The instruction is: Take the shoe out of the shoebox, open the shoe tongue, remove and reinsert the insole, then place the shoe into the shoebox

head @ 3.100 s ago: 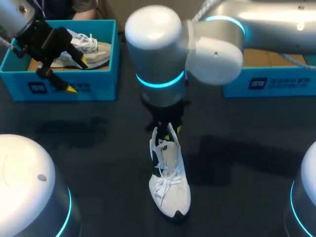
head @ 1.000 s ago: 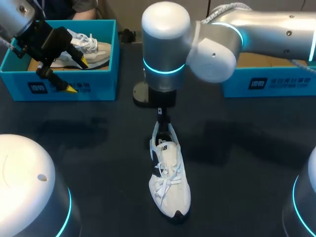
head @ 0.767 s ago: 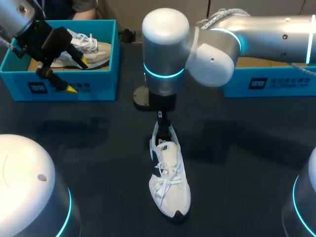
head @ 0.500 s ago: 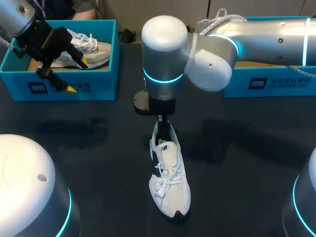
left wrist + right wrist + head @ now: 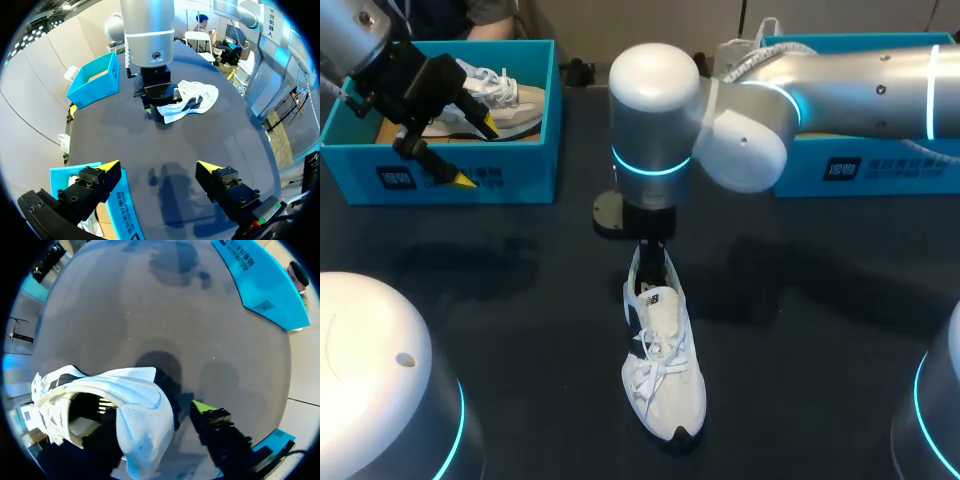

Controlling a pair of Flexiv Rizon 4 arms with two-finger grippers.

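A white shoe (image 5: 663, 370) with black trim stands on the dark table, toe toward the front edge; the left wrist view shows the shoe (image 5: 195, 98) far ahead of its gripper. My right arm comes in over the middle, and my right gripper (image 5: 653, 252) is down at the heel. In the right wrist view the heel collar (image 5: 142, 427) sits between open fingers. The yellow-tipped finger (image 5: 204, 409) stands just outside the heel; the other is hidden inside the shoe. My left gripper (image 5: 468, 150) hangs open and empty over the front wall of the left shoebox (image 5: 440, 178).
A second white shoe (image 5: 495, 95) lies in the left shoebox. Another blue shoebox (image 5: 865, 165) stands at the back right, partly behind my right arm. Bare dark table lies to both sides of the shoe.
My right arm has swung a little and its gripper has sunk slightly onto the shoe's heel. The shoe and my left arm have stayed where they were.
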